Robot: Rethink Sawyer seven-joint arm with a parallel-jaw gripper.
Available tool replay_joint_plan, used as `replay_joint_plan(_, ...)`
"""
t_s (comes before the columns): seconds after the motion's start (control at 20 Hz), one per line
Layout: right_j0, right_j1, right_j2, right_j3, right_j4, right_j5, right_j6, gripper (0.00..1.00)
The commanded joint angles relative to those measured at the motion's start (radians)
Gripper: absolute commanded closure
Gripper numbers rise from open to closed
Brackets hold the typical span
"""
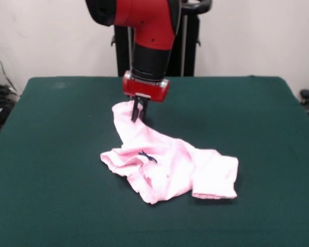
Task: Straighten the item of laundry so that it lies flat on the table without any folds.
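A: Entry, front view. Where do the pants [167,167] lie?

B: On the green table [51,154], about mid-table and somewhat toward the camera. Not flat. The cloth is bunched and folded over itself.

A: Details of the folds?

B: One leg runs up toward the robot as a narrow raised strip, ending at the gripper [138,114]. The other leg lies out to picture right, its cuff doubled and facing the camera. The waistband sits at picture left, crumpled, with the small dark bow [148,156] showing on top.

A: Gripper state?

B: The dark fingers are drawn close together, pointing straight down, with the end of the raised leg pinched between them. The pink cloth at that end is lifted clear of the felt and drapes down to the rest of the garment.

A: Arm?

B: The red and black arm [152,31] comes down from above, near vertical at the wrist, with the red gripper housing just over the cloth. The black pedestal [188,49] stands behind it at the table's far edge.
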Motion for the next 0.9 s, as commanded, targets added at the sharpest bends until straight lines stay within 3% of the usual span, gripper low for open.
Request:
replay_joint_plan(0.05, 0.113, 0.089, -0.062, 0.091, 0.252, -0.075, 0.338, 1.0)
replay_joint_plan(0.4, 0.179, 0.144, -0.1, 0.181, 0.428, -0.208, 0.334, 1.0)
replay_joint_plan(0.9, 0.276, 0.227, -0.118, 0.181, 0.69, -0.279, 0.299, 1.0)
